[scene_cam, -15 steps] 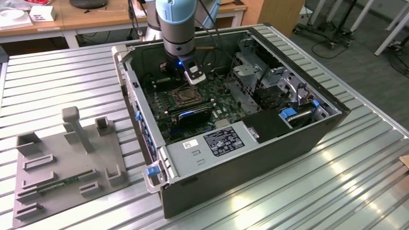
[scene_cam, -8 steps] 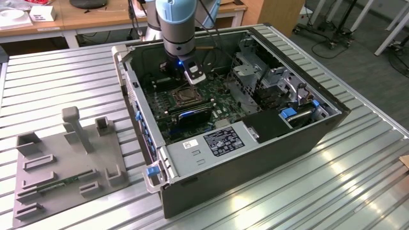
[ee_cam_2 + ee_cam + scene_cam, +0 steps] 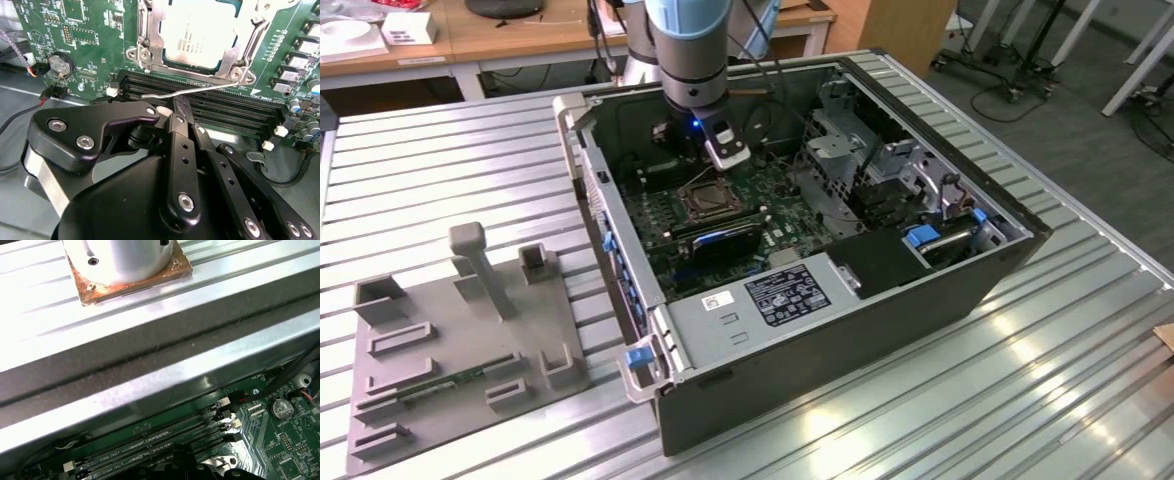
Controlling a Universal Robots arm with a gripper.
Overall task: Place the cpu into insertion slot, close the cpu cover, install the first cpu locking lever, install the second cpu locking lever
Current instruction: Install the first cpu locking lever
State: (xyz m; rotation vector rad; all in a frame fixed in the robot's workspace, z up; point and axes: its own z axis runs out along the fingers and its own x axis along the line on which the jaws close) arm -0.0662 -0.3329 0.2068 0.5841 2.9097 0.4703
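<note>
Entry, ordered across the exterior view from its left, all places given relative to the insertion slot.

Grey fixture tray (image 3: 454, 340): on the slatted table, well apart from the slot toward the exterior view's left; upright posts and pockets, apparently a parts stand.

Computer case (image 3: 854, 330): lies on its side, lid off, so the green motherboard (image 3: 720, 225) faces upward for access from above.

Insertion slot (image 3: 708, 199): square, silver-rimmed, near the board's middle. In the second wrist view the cpu (image 3: 200, 35) sits inside it, and the cpu cover (image 3: 155, 30) lies flat around the chip's edges, so seating and closing look done.

Locking lever (image 3: 190, 90): thin silvery rod slanting up from the slot's corner, its free end out over the black memory slots (image 3: 220, 112); it is not hooked down.

Gripper (image 3: 180, 112): fingers drawn together, tips right at the lever, probably pinching or pressing it.

Arm (image 3: 687, 50): stands nearly vertical just beyond the slot, wrist pointing down into the case.
</note>
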